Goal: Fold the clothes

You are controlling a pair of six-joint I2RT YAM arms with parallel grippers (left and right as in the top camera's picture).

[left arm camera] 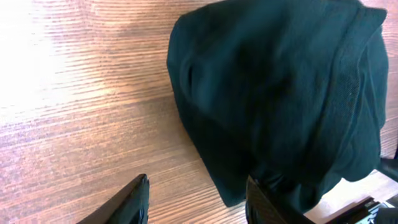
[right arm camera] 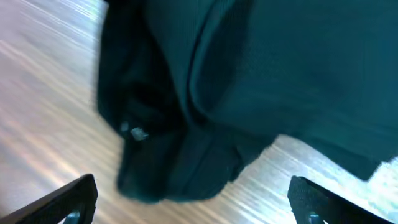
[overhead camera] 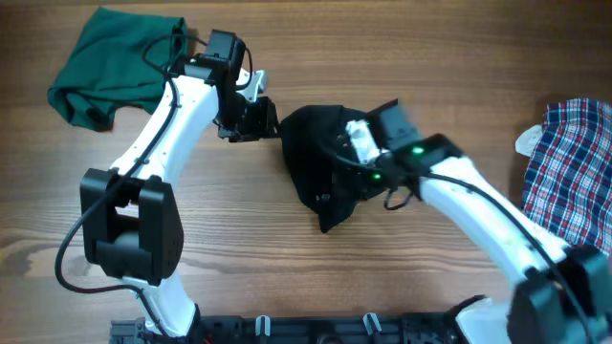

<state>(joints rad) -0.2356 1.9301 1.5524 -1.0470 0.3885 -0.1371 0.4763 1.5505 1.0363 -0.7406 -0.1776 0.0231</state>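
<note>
**Black top heaped at mid-table, both grippers released**

We are looking at the black top (overhead camera: 320, 177), which is lying in a crumpled heap at the middle of the table (overhead camera: 239, 248). Its long axis is running from the far side toward the near side. The broad end is facing away, and the heap is narrowing to a point at its near end. Its left edge is showing as a rounded fold against bare wood.

The left gripper (left arm camera: 196, 190) is sitting just beside that edge. Its fingers are parted, with wood and a corner of the cloth between them, and one finger is at the cloth's border. The right gripper (right arm camera: 191, 185) is hanging over the heap's right part, spread wide and grasping nothing.

Bare wood is lying open left, right and near of the heap. The green garment (overhead camera: 115, 67) is bunched far left and the plaid garment (overhead camera: 574, 172) is lying at the right edge, both well apart from it.
</note>
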